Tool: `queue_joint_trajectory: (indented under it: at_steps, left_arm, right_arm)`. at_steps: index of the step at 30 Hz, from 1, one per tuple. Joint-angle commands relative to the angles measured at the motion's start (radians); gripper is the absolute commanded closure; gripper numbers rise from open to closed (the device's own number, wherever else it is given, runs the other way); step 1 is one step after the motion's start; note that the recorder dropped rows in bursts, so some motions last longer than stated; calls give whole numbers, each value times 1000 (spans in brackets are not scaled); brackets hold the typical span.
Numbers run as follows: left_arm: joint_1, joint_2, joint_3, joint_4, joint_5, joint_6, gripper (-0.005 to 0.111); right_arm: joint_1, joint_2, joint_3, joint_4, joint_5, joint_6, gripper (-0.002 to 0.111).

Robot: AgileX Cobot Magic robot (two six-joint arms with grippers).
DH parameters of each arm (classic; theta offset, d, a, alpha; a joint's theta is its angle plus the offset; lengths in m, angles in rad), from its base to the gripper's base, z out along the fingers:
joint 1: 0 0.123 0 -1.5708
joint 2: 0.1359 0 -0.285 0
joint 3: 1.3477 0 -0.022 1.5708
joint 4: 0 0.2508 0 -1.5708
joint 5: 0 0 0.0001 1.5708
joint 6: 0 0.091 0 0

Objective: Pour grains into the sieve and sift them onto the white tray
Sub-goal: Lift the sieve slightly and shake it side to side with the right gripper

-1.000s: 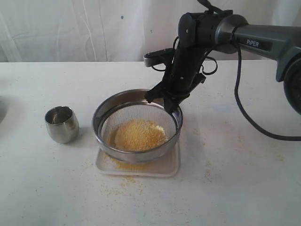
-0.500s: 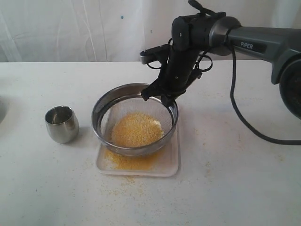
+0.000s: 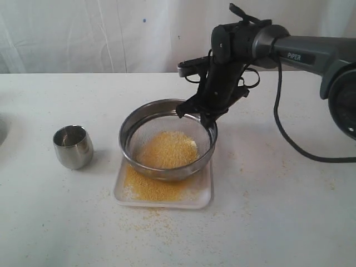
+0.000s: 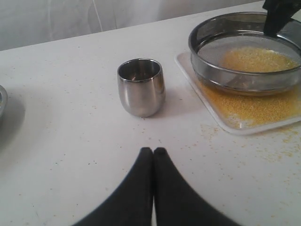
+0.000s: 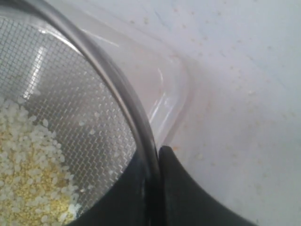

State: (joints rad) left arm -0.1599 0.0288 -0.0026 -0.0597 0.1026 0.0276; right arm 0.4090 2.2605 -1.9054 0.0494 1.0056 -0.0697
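Observation:
The steel sieve [image 3: 136,123] hangs tilted just above the white tray [image 3: 204,192], with my right gripper [image 3: 203,115] shut on its far right rim. Golden grains [image 3: 167,149] lie heaped on its mesh, and more grains [image 3: 147,190] cover the tray's left half beneath it. In the right wrist view the sieve rim [image 5: 117,84] runs between the two fingers of my right gripper [image 5: 155,157], one inside the mesh and one outside. My left gripper [image 4: 153,150] is shut on nothing, low over the table in front of the small steel cup [image 4: 140,87]. The sieve [image 4: 244,77] and tray [image 4: 225,123] also show there.
The small steel cup [image 3: 73,146] stands upright on the table left of the tray, looking empty. Stray grains [image 3: 144,219] are scattered on the tabletop in front of the tray. A black cable [image 3: 289,136] trails from the right arm over the table. A white curtain [image 3: 83,33] closes the back.
The right gripper has shifted the sieve back to the right after a swing left and up. More grains now lie on the tray under the sieve.

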Motion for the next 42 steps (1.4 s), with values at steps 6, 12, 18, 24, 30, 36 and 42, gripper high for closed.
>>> queue_joint_trajectory:
  at_steps: [6, 12, 18, 24, 30, 36, 42]
  left_arm:
    - [-5, -6, 3, -8, -5, 2, 107]
    - [-5, -6, 3, -8, -5, 2, 107]
    - [-5, -6, 3, -8, -5, 2, 107]
    - [-5, -6, 3, -8, -5, 2, 107]
    - [-5, -6, 3, -8, -5, 2, 107]
    - [-5, -6, 3, -8, -5, 2, 107]
    - [-5, -6, 3, -8, -5, 2, 107]
  right_arm:
    - [-37, 15, -79, 23, -21, 12, 108]
    - [-31, 18, -105, 194, 196, -126, 108]
    - [-28, 20, -114, 159, 216, 6, 108]
    - [-26, 24, -97, 47, 37, 23, 108]
    - [-20, 22, -76, 211, 216, -122, 108]
    - [-28, 23, -89, 182, 216, -6, 108]
    - [-29, 23, -105, 107, 216, 70, 108]
